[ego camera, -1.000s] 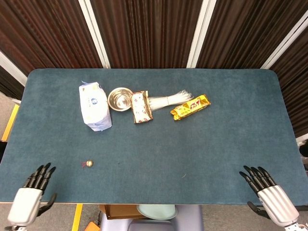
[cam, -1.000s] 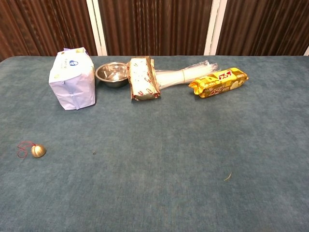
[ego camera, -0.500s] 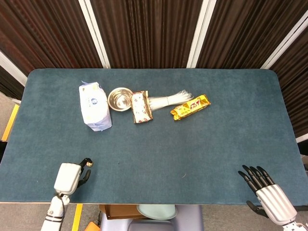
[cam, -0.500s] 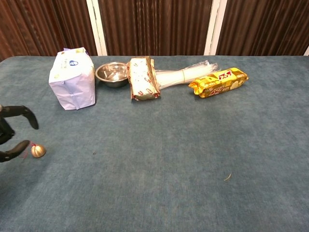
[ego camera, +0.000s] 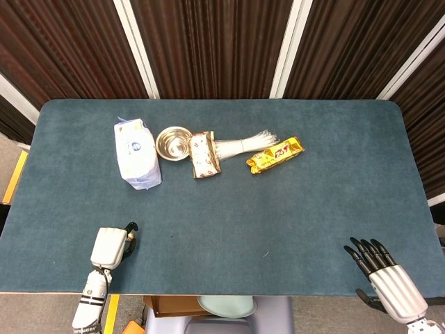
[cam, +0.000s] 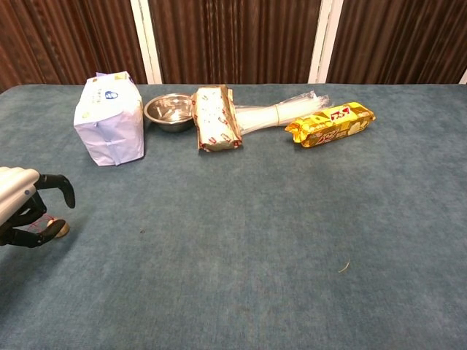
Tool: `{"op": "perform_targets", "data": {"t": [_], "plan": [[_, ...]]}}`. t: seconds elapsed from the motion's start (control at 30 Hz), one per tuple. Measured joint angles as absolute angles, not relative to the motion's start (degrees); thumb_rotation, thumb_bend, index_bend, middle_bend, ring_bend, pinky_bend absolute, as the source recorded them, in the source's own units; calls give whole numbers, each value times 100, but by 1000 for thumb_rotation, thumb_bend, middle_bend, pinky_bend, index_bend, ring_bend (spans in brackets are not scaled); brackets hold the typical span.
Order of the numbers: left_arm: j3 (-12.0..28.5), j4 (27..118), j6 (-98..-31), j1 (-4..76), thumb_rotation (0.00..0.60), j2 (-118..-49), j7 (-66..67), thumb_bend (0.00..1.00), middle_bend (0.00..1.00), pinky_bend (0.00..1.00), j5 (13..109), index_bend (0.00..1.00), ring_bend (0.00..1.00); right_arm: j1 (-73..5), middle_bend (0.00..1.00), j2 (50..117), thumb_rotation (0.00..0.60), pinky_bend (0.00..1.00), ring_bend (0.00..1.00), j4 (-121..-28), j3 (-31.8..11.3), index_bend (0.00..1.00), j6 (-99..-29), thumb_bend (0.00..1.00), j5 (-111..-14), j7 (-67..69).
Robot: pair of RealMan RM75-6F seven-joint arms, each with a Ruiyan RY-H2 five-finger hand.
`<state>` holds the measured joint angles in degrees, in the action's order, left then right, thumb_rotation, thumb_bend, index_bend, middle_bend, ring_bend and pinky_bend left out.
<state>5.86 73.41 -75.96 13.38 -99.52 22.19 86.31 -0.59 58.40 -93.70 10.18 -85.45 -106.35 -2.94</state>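
Bell is being closed on by the left robot hand, not yet lifted from the surface; right robot hand is being held spread, empty.

Both pictures are evenly lit and sharp. Only soft, small shadows are seen. No glare is seen.

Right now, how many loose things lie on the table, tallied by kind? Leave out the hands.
Wrapped packs: 3 (white tissue pack, brown snack pack, yellow snack pack)
Metal bowls: 1 (steel bowl)
Straw bundles: 1 (clear bundle)
Small bells: 1 (gold bell, mostly hidden under the left hand)
Total: 6
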Motion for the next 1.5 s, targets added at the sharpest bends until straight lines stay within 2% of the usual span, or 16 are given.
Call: {"op": "perform_targets", "data": {"t": [0.37,1.5], "plan": [[575,7042,-7613,1421,600,-10017,2165,413,1000,1000,8472,530,1000,-46,0,5833,600,0,0,-9360,1029,0,-8594,355,-10661,-254],[446,6748,-7629,1520,600,-10080,2125,413,1000,1000,8208,553,1000,-49,0,5830,600,0,0,-9361,1035,0,-8584,355,-10654,-255]]}}
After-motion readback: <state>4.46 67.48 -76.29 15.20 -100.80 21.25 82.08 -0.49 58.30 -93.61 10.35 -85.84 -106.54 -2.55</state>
